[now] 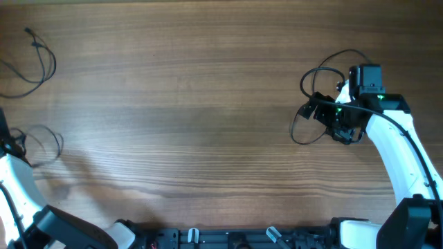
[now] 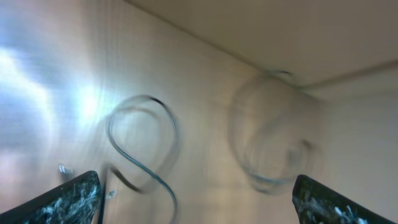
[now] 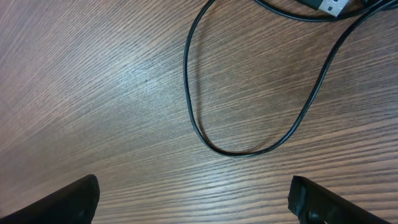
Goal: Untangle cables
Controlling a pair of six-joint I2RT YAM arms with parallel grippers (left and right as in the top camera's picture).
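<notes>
Right claw (image 3: 194, 186) (spread wide) frames thin black cable (image 3: 188, 93) on grained table (image 3: 93, 81).

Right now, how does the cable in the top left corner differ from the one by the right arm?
The top-left cable lies alone with nothing over it; the right cable sits beneath the right gripper. The top-left cable makes one narrow bend running off the picture's edge; the right cable curls in wide loops near a silver plug. Both are thin and black.
</notes>
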